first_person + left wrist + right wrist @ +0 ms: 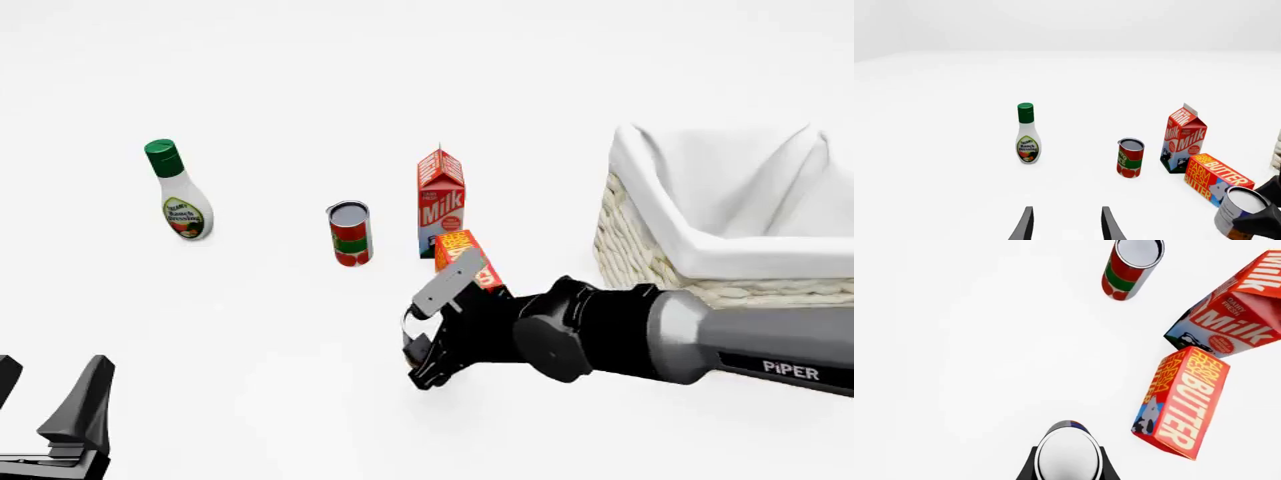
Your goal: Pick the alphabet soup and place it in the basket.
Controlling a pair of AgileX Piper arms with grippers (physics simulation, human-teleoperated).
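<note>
The alphabet soup (1069,455) sits clamped between the right gripper (1067,460) jaws, just on the near side of the butter box (466,256); only its silver top and a sliver of blue label show, and from the front the gripper hides it; beyond the butter box stand the milk carton (442,200) and the red-and-green can (350,233); the basket (641,235), right of it, is cut off at the frame edge; the left gripper (1066,224) hangs spread and empty, fingers cropped.

milk carton (442,200) behind butter box (467,256) (touching)
</note>
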